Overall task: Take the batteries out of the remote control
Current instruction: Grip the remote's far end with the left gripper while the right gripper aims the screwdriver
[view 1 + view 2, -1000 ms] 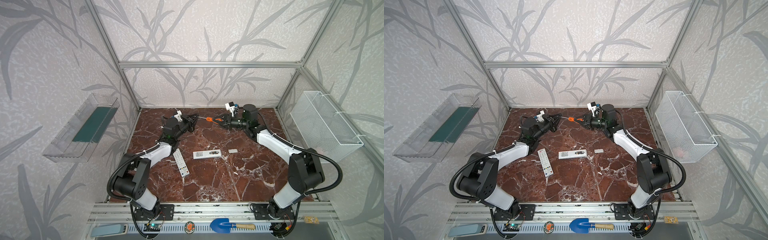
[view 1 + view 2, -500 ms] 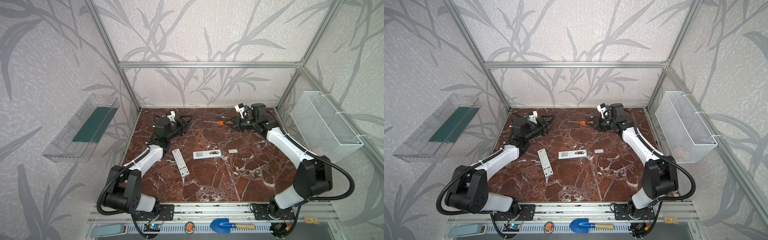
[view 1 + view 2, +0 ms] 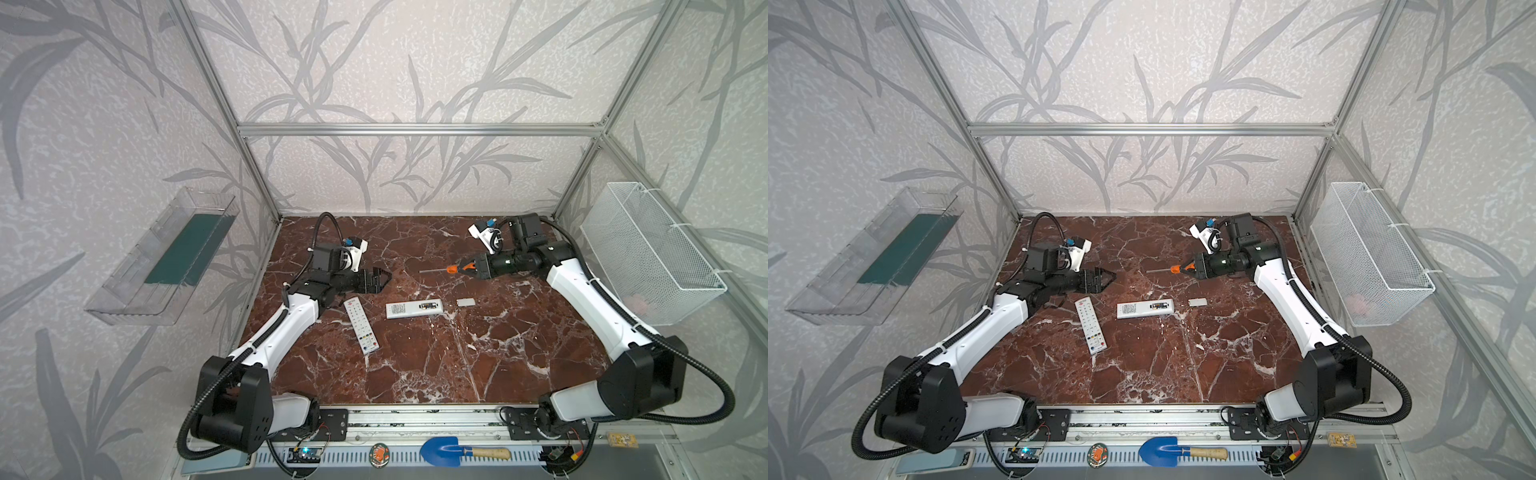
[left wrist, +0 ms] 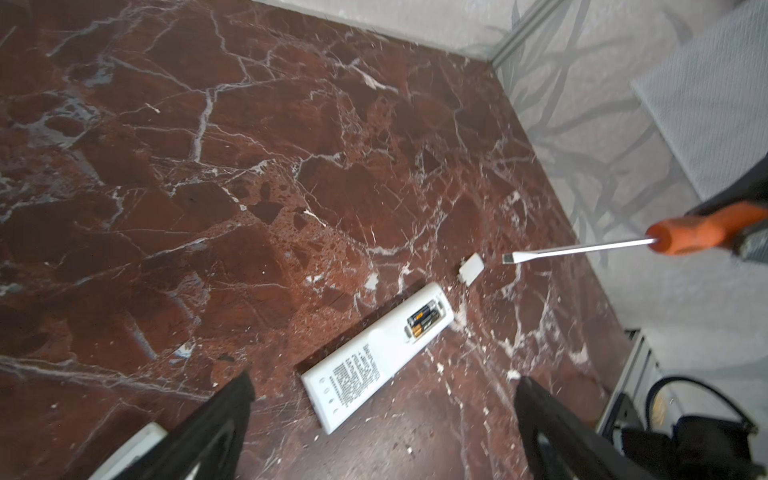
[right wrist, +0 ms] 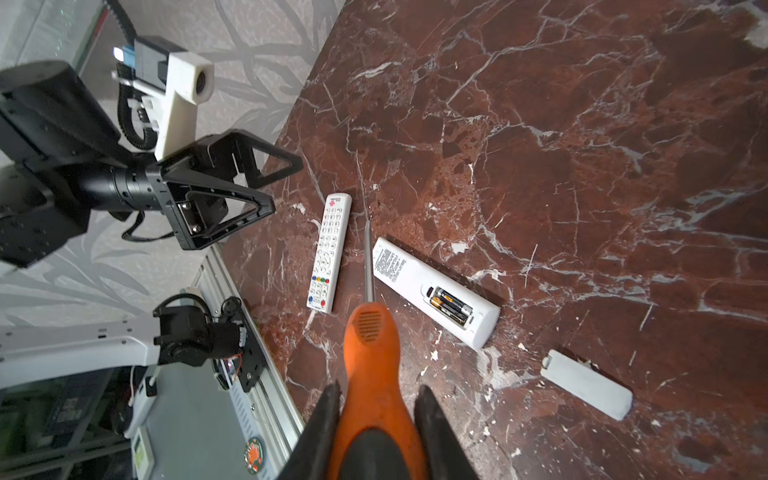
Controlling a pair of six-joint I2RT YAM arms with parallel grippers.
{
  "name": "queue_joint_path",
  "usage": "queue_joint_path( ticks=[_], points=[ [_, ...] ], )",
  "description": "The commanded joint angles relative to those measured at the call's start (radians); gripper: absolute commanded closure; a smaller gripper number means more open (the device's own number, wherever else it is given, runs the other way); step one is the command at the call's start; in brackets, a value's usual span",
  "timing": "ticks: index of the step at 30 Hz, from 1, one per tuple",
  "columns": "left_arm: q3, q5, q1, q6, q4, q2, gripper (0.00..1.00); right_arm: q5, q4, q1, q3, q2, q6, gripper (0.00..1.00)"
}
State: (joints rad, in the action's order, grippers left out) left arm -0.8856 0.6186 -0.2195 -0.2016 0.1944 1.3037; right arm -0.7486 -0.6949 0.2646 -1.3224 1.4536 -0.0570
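Marble table point(image 3: 415, 374): buttoned remote point(image 3: 361, 325) left of centre, flipped remote point(image 3: 413, 309) mid-table, batteries point(image 3: 429, 306) in its open bay, cover point(image 3: 465, 302) just right. Farther back, left gripper point(image 3: 383, 281) spread wide, empty; right gripper point(image 3: 466, 269) clamps screwdriver point(image 3: 451, 269), shaft pointing left.

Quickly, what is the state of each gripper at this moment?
Left gripper: open, holding nothing.
Right gripper: closed on the orange screwdriver.

Even diffuse light — soft shadows, slight wrist-view blur.
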Motion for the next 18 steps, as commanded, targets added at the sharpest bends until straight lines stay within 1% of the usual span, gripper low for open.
queue_joint_path(
  ticks=[1,5,8,10,12,13,15,17,18],
  points=[
    [-0.043,0.102,-0.001,0.319,0.131,0.0,0.03,0.023,-0.06,0.018,0.014,-0.048,0.131,1.0],
    [-0.063,0.148,-0.009,0.549,0.241,0.025,0.07,0.046,-0.077,0.034,0.033,-0.074,0.199,1.0],
    [-0.068,0.161,-0.028,0.693,0.287,0.053,0.07,0.058,-0.082,0.04,0.048,-0.094,0.249,1.0],
    [-0.073,0.158,-0.046,0.76,0.299,0.079,0.07,0.064,-0.08,0.051,0.064,-0.114,0.295,1.0],
    [-0.078,0.156,-0.066,0.808,0.295,0.108,0.07,0.06,-0.07,0.06,0.086,-0.137,0.356,1.0],
    [-0.079,0.155,-0.077,0.83,0.291,0.125,0.07,0.081,-0.057,0.064,0.102,-0.152,0.377,1.0],
    [-0.086,0.142,-0.098,0.854,0.278,0.159,0.07,0.085,-0.049,0.063,0.13,-0.176,0.443,1.0],
    [-0.088,0.122,-0.118,0.876,0.262,0.193,0.09,0.152,-0.048,0.064,0.137,-0.176,0.441,1.0],
    [-0.088,0.102,-0.131,0.89,0.253,0.205,0.1,0.165,-0.064,0.064,0.126,-0.169,0.444,1.0]
  ],
)
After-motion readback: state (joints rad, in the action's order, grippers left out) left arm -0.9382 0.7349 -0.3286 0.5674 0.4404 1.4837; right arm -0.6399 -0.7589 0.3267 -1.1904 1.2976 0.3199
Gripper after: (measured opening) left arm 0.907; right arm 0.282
